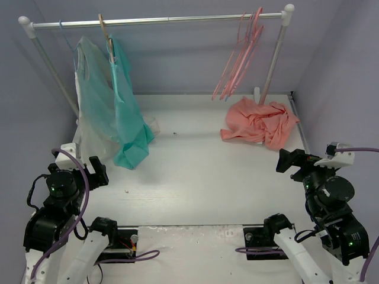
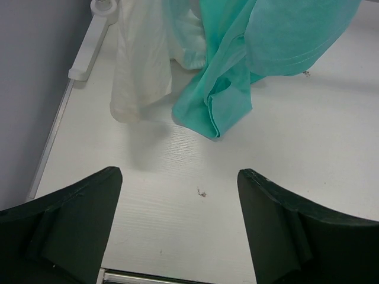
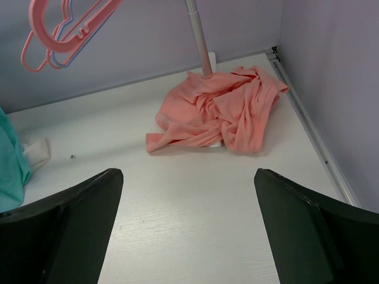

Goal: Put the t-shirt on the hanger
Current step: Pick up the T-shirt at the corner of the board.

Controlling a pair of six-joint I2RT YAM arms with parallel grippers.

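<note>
The coral-pink t-shirt [image 1: 260, 121] lies crumpled on the white table at the back right, at the foot of the rack's right post; it also shows in the right wrist view [image 3: 219, 112]. A bunch of pink hangers [image 1: 243, 59] hangs on the rail above it, and their lower ends show in the right wrist view [image 3: 65, 23]. I cannot single out the thick pink hanger among them. My left gripper [image 1: 98, 171] [image 2: 179, 173] is open and empty at the near left. My right gripper [image 1: 290, 161] [image 3: 188, 173] is open and empty at the near right, well short of the t-shirt.
A clothes rack rail [image 1: 166, 21] spans the back. A teal garment [image 1: 127, 118] [image 2: 278, 35] and a pale white garment [image 1: 89, 112] [image 2: 142, 65] hang at its left, reaching the table. The right post [image 1: 273, 59] [image 3: 198, 35] stands behind the t-shirt. Purple walls close both sides.
</note>
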